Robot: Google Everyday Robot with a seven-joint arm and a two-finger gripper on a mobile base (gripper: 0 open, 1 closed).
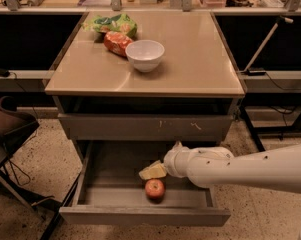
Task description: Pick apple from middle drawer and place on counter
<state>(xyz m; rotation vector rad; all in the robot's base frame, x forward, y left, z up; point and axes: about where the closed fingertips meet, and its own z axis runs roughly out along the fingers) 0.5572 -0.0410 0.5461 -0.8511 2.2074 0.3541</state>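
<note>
The apple (154,188), small and red with a yellowish blush, lies on the grey floor of the open middle drawer (140,216), near its front middle. My gripper (151,171) hangs inside the drawer just above and slightly behind the apple, at the end of my white arm, which reaches in from the right. The apple sits free on the drawer floor, apart from the gripper. The tan counter (195,59) is the top of the cabinet, above the drawer.
On the counter's back left stand a white bowl (145,55), an orange-red snack bag (116,42) and a green bag (112,23). A shut drawer front with pale scratches (145,126) overhangs the open drawer. A dark chair (10,129) stands at the left.
</note>
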